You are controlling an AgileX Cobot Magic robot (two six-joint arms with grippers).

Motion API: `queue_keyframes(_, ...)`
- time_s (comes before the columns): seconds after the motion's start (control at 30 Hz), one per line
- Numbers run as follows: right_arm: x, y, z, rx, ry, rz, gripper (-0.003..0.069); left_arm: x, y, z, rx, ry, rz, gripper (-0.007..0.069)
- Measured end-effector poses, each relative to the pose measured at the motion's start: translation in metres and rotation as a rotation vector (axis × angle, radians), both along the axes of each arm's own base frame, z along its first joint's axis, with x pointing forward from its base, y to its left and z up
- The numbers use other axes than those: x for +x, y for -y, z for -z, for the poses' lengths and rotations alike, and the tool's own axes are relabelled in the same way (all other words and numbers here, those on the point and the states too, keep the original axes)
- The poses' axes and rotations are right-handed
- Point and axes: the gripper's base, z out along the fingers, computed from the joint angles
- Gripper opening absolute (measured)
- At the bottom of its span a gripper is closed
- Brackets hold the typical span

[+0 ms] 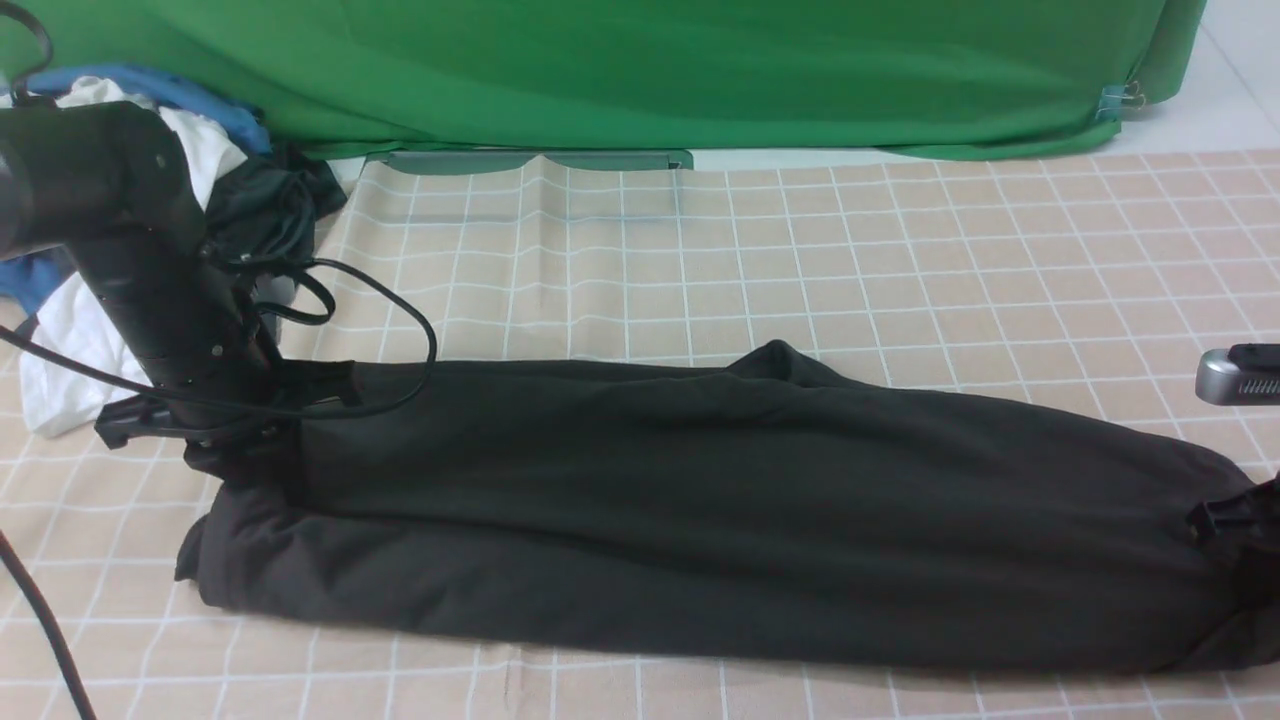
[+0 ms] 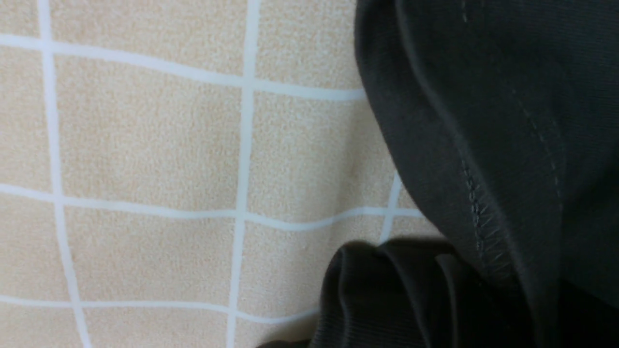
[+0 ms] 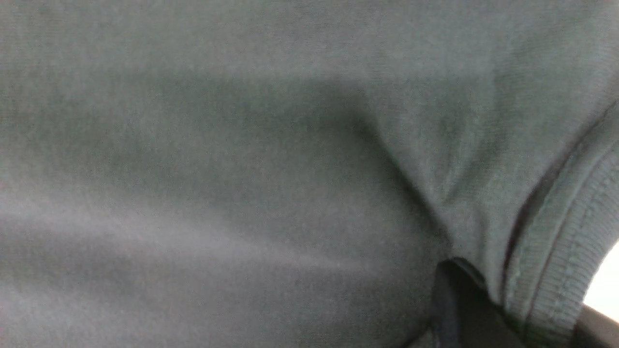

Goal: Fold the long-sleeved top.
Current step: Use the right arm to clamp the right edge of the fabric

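The long-sleeved top (image 1: 720,500) lies folded into a long black band running left to right across the checked cloth. My left gripper (image 1: 235,455) is down at its left end, with the fingertips buried in black fabric. The left wrist view shows a stitched hem of the top (image 2: 483,121) and bunched folds beside the checked cloth. My right gripper (image 1: 1235,520) is at the top's right end, at the picture's edge. In the right wrist view the top (image 3: 242,169) fills the frame. Its ribbed edge is pinched beside a black finger (image 3: 454,304), and creases run toward it.
A pile of clothes sits at the back left: a white shirt (image 1: 60,340), blue cloth (image 1: 150,85) and a dark garment (image 1: 270,210). A green backdrop (image 1: 700,70) closes the far side. A black cable (image 1: 400,310) loops over the top's left end. The checked tablecloth (image 1: 800,250) stretches behind the top.
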Motion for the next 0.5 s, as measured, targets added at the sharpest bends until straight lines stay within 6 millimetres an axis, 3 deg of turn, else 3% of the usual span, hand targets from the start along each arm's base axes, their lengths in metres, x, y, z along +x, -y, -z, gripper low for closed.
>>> queue_keyframes(0.23,0.001,0.001,0.000,-0.006,0.014,-0.005,0.0090,0.011,-0.007,-0.005,0.078,0.085,-0.011,0.0282)
queue_keyframes(0.33,0.001,0.001,0.000,-0.011,0.009,-0.009,0.0090,0.029,-0.014,-0.029,0.142,0.176,-0.052,0.0409)
queue_keyframes(0.5,0.002,0.003,-0.002,-0.032,0.010,-0.030,0.0090,0.043,-0.012,-0.048,0.094,0.283,-0.100,0.0506)
